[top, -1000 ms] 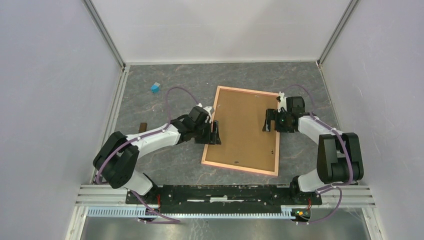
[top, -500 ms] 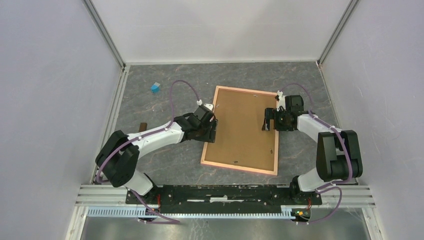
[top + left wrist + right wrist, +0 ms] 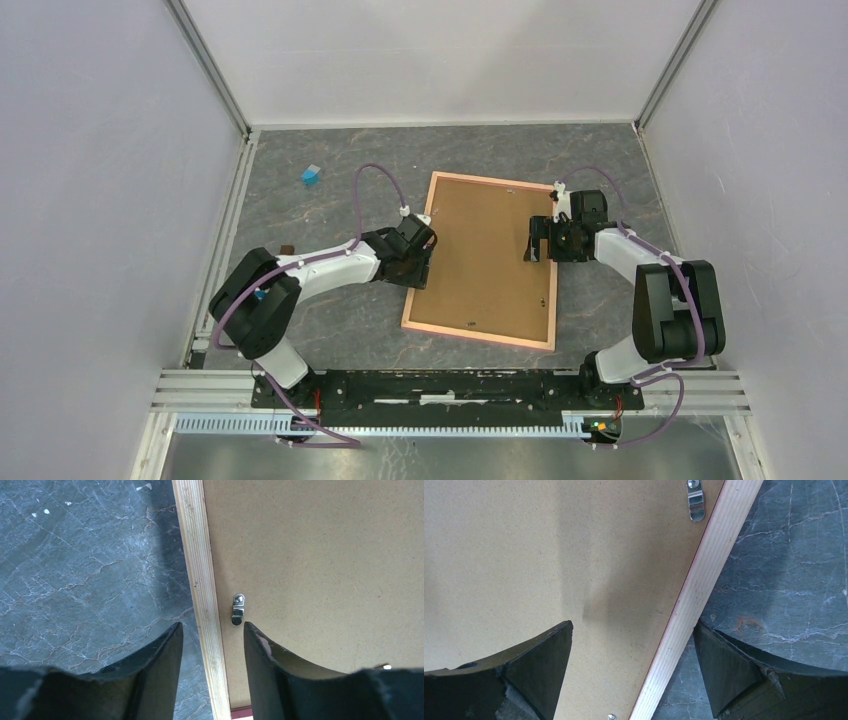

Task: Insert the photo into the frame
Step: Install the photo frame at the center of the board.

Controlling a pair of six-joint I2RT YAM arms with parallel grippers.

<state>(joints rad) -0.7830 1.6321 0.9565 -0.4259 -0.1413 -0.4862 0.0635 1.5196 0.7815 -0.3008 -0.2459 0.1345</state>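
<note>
The left tool (image 3: pixel 212 626) is released, its fingers astride the left rim of the frame (image 3: pixel 202 580), which lies face down in the middle of the surface (image 3: pixel 340 325). The brown backing board (image 3: pixel 490 255) is seated inside it, with a metal clip (image 3: pixel 238 609) near the rim. The right tool (image 3: pixel 633 625) is released too, astride the right rim. The photo is not seen; if it lies under the board, little is left to do, but this cannot be told.

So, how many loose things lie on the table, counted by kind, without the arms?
Pink-rimmed frame: 1
Brown backing board: 1
Small blue block: 1
Small dark piece: 1
Total: 4
</note>
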